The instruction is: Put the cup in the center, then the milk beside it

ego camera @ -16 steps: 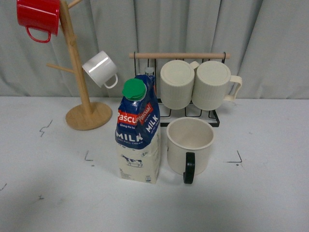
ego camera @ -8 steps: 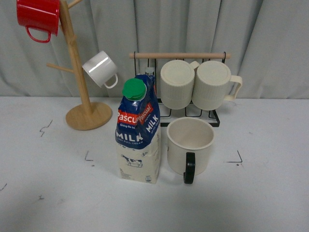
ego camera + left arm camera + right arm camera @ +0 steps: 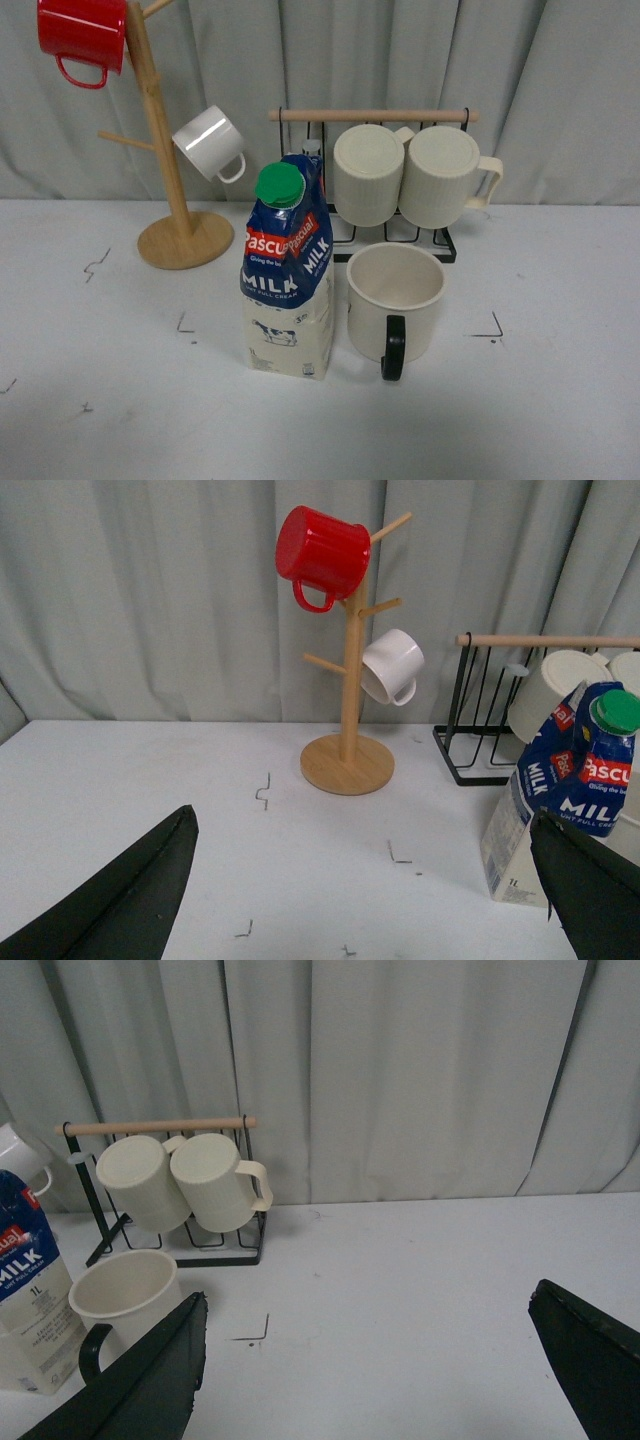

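I see the cup and milk upright, just beside each other, on the worktop; left hand and right hand both spread, empty.

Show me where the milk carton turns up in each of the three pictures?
Front view: milk carton stands mid-picture, just left of the cup.
Left wrist view: at the right edge, partly behind a dark gripper finger.
Right wrist view: at the left edge, cut off by the frame.
Shared landmark: the black wire rack with its wooden bar, behind the carton.
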{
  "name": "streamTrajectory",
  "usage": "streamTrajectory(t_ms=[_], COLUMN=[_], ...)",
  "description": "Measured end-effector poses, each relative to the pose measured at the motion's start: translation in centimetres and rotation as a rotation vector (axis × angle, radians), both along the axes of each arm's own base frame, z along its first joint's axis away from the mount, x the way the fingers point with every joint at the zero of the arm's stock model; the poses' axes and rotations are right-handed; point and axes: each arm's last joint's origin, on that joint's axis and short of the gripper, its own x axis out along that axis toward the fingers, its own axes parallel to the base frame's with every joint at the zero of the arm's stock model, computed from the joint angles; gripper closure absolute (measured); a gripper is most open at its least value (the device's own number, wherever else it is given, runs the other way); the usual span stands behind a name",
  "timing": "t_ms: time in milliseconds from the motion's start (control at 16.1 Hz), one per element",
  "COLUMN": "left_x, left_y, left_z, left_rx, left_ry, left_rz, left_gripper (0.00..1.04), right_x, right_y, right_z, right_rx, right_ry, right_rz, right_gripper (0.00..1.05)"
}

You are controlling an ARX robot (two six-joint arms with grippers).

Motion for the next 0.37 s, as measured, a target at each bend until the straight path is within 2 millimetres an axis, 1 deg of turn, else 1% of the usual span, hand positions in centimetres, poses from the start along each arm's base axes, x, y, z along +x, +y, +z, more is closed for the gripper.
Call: streamTrajectory(t_ms=[62,374], left_x=[0.0,0.0], left_y=[0.0,0.0], left_z=[0.0,0.0], left_rx=[0.001,0.001], left_ry=[0.0,0.0], left_rz=[0.0,0.0], left_gripper=[0.07,0.07], right_x=[0.0,0.0], right_y=[0.0,0.0], right_z=[0.0,0.0], right_rx=[0.0,0.0], right_ry=[0.0,0.0], right_rz=[0.0,0.0], right_gripper=[0.06,0.06])
